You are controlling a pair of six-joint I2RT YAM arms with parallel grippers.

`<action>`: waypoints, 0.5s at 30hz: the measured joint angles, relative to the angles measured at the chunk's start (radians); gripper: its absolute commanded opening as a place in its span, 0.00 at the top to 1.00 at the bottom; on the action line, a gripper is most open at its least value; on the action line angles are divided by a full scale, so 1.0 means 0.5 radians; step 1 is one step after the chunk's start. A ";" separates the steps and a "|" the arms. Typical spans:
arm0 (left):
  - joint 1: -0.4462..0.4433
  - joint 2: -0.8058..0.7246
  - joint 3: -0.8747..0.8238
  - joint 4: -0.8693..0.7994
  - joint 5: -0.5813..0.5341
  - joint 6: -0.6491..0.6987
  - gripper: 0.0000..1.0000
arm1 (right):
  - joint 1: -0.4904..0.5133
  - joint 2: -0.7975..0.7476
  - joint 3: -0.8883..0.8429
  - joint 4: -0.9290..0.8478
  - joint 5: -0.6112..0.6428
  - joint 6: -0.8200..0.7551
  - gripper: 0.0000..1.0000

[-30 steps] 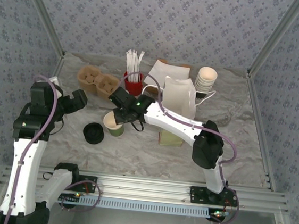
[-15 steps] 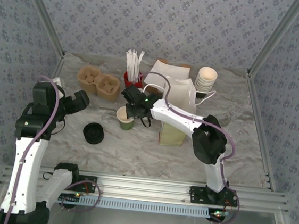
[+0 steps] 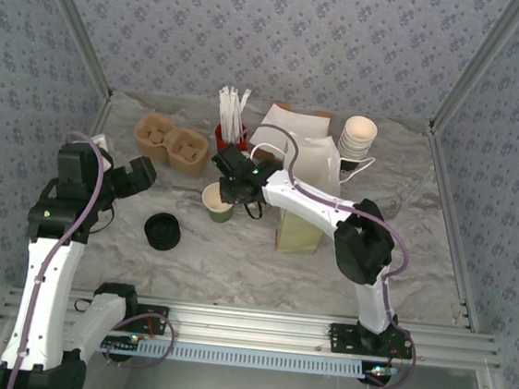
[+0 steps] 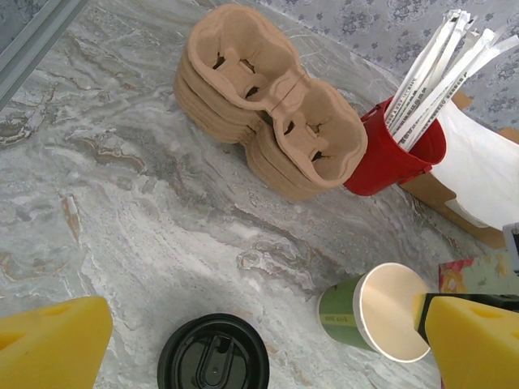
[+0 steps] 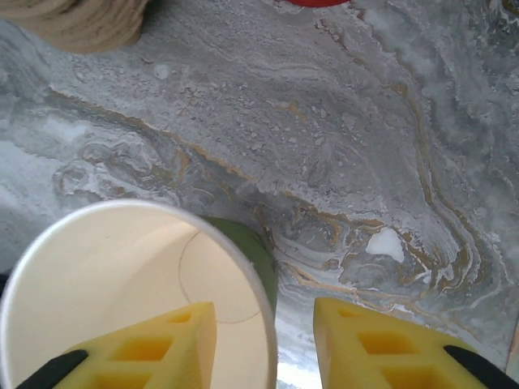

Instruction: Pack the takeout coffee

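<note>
The takeout coffee's green paper cup (image 3: 218, 203) stands upright and lidless on the marbled table, its pale inside showing (image 5: 122, 275). Its round black lid (image 3: 163, 231) lies flat to the left of it, apart from the cup (image 4: 361, 320). My right gripper (image 3: 232, 186) straddles the cup's rim, one yellow finger (image 5: 154, 344) inside the cup and the other outside with a gap to the wall; the jaws are open (image 5: 263, 332). My left gripper (image 3: 137, 174) hangs wide open above the lid (image 4: 212, 356). The white-and-yellow paper bag (image 3: 310, 177) stands just right of the cup.
A stack of brown cup carriers (image 3: 170, 142) and a red cup with white sticks (image 3: 232, 138) stand behind the cup. Stacked white paper cups (image 3: 358, 135) and white paper (image 3: 293, 122) sit at the back right. Metal frame posts line both sides.
The right arm carried the green cup a little right and back, beside the bag, then its jaws parted from the cup's wall. The left arm barely moved.
</note>
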 measured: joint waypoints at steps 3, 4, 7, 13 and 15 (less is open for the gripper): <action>0.000 0.000 0.000 0.000 0.019 0.000 0.01 | 0.004 -0.003 0.274 -0.153 -0.022 -0.045 0.58; 0.000 0.000 0.000 0.001 0.025 0.000 0.01 | 0.006 -0.008 0.380 -0.192 -0.029 -0.064 0.58; 0.000 0.002 0.000 0.001 0.032 -0.001 0.01 | 0.014 -0.063 0.626 -0.292 -0.031 -0.111 0.57; 0.000 -0.002 0.000 0.000 0.031 0.000 0.01 | 0.006 -0.282 0.939 -0.513 0.008 -0.213 0.58; 0.000 -0.004 0.000 0.000 0.031 0.000 0.01 | -0.013 -0.369 0.980 -0.581 0.046 -0.246 0.59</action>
